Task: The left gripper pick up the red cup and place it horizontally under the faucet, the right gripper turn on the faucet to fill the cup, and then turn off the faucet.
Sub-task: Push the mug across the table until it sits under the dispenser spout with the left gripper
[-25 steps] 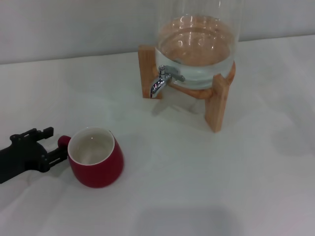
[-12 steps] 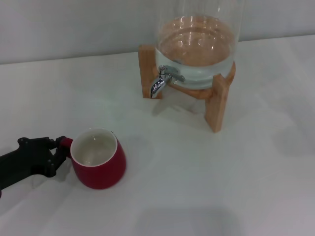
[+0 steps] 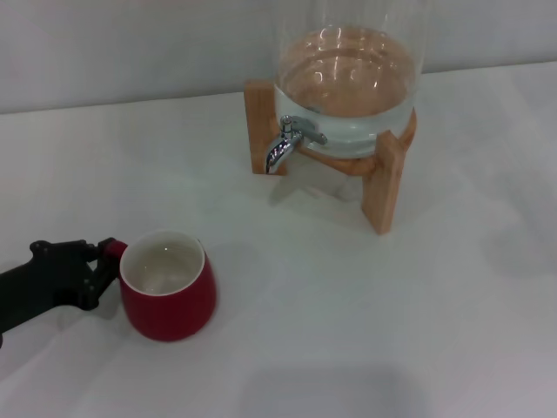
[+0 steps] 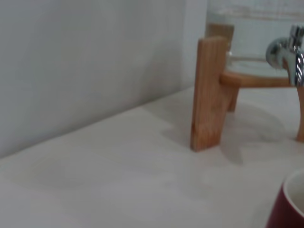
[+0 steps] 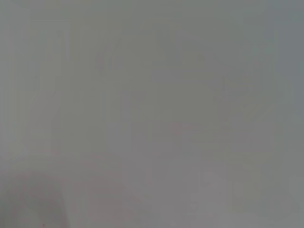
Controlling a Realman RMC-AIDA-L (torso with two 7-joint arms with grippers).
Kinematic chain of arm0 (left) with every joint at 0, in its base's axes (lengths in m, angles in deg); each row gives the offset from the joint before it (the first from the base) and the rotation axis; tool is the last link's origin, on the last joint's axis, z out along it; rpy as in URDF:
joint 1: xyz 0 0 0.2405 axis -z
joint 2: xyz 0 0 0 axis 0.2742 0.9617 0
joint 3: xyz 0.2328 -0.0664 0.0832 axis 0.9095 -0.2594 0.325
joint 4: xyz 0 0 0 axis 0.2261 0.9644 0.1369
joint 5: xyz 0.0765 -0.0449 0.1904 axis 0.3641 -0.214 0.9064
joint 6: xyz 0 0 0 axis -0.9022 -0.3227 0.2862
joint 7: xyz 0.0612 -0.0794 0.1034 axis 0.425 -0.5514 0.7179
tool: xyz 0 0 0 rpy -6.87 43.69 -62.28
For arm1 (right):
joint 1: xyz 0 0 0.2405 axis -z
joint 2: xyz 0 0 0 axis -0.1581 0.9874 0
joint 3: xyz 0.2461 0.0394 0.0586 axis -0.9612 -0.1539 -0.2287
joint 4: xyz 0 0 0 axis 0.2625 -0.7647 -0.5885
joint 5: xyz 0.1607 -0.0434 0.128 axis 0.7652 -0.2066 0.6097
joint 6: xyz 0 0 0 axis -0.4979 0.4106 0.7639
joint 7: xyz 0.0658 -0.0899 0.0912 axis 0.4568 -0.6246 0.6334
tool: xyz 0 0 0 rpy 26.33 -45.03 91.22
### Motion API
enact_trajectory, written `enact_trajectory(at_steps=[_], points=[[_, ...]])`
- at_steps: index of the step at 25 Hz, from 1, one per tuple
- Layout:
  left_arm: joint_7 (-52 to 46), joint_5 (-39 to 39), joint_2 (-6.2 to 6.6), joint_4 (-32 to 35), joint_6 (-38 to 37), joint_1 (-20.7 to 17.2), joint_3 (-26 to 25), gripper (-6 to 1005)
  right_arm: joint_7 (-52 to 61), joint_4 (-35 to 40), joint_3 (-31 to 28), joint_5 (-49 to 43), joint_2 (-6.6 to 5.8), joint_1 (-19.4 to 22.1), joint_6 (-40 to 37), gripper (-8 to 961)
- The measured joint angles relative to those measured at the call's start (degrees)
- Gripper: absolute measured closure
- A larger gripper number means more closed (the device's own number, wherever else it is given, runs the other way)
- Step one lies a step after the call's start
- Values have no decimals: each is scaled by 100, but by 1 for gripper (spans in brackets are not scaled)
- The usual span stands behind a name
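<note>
The red cup (image 3: 174, 305) stands upright on the white table at the front left, its white inside empty and its small handle (image 3: 112, 249) pointing left. My left gripper (image 3: 101, 264) reaches in from the left edge and is shut on that handle. The cup's rim also shows in the left wrist view (image 4: 290, 209). The chrome faucet (image 3: 284, 144) sticks out of the glass dispenser (image 3: 348, 78) at the back, well away from the cup, and also shows in the left wrist view (image 4: 288, 49). No water runs from it. My right gripper is out of view.
The dispenser holds water and rests on a wooden stand (image 3: 388, 183) at the back centre. One stand leg (image 4: 209, 95) is close in the left wrist view. A grey wall runs behind the table. The right wrist view shows only plain grey.
The left gripper's fingers stood open beside the handle a second ago and have since shut on it. The cup is in about the same spot as then.
</note>
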Motion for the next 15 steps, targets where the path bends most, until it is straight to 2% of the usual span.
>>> enact_trajectory(at_steps=[6, 15], points=[[21, -351, 4, 8, 0, -1, 12, 863, 0, -1, -22, 6, 0, 4, 1, 231], [27, -387, -13, -38, -62, 210, 21, 863, 0, -1, -70, 6, 9, 9, 0, 231]])
